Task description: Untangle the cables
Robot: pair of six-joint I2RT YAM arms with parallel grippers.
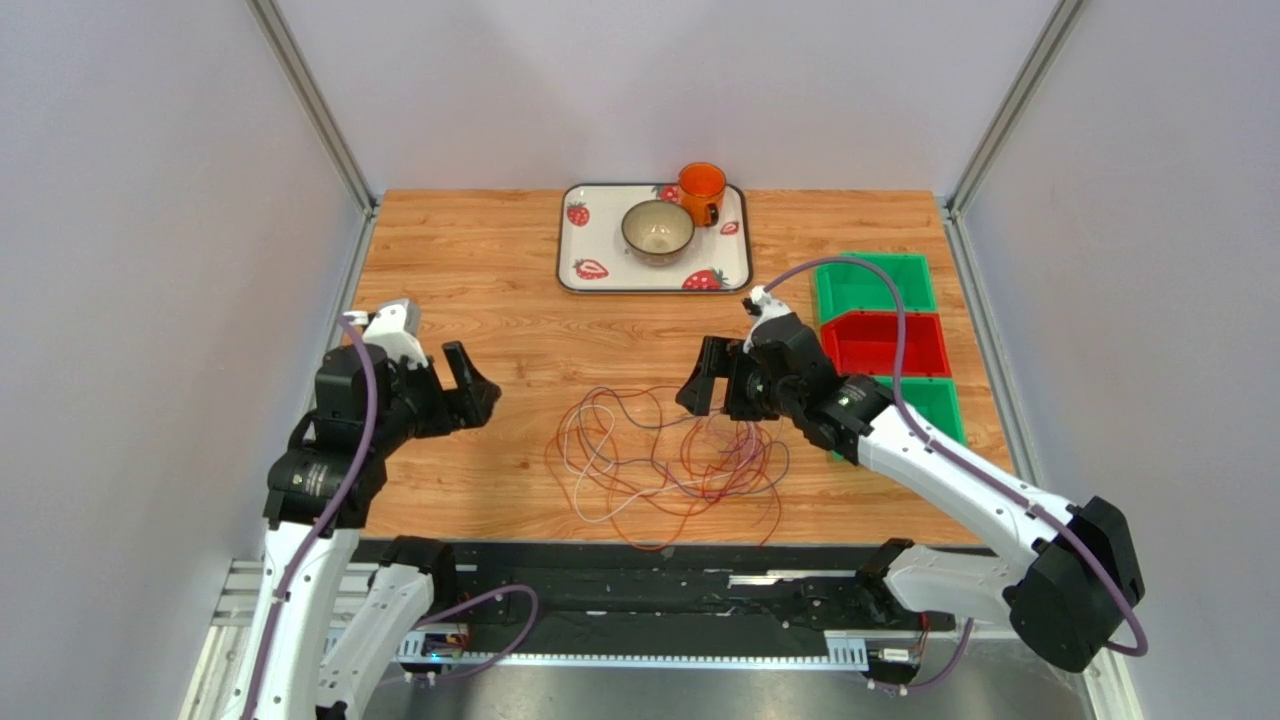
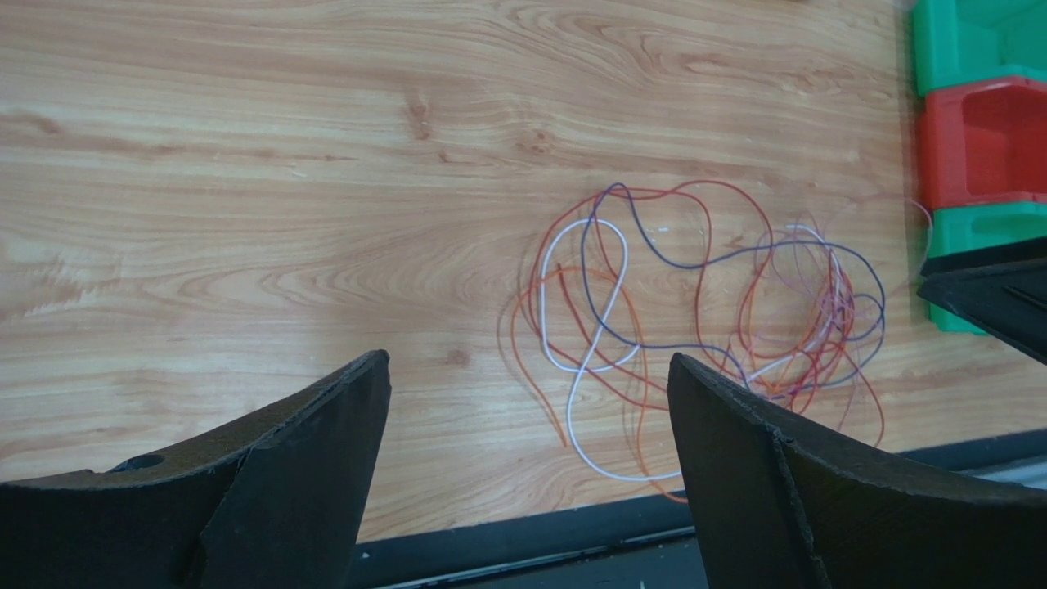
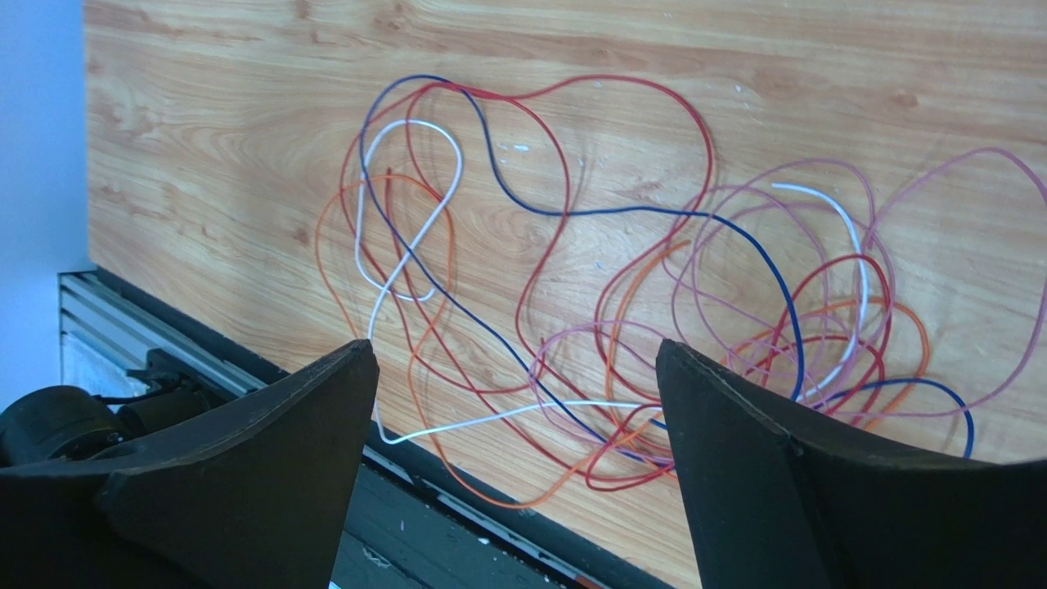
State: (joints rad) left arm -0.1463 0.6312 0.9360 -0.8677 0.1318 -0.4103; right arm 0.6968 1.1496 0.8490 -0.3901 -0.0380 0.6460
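Observation:
The cables point(image 1: 669, 458) lie as a loose tangle of thin red, orange, white, blue and pink loops on the wooden table, near its front edge. My left gripper point(image 1: 472, 386) hovers to the left of the tangle, open and holding nothing. In the left wrist view the cables point(image 2: 707, 307) lie ahead and to the right of the left gripper point(image 2: 529, 360). My right gripper point(image 1: 718, 393) hangs over the tangle's upper right edge, also open and holding nothing. In the right wrist view the cables point(image 3: 615, 307) spread across the wood beyond the right gripper point(image 3: 515, 346).
A strawberry-print tray point(image 1: 577, 255) at the back centre carries a bowl point(image 1: 658, 230) and an orange mug point(image 1: 700, 191). Green and red bins point(image 1: 884, 344) stand at the right, close behind the right arm. A black rail point(image 1: 661, 578) runs along the table's front edge.

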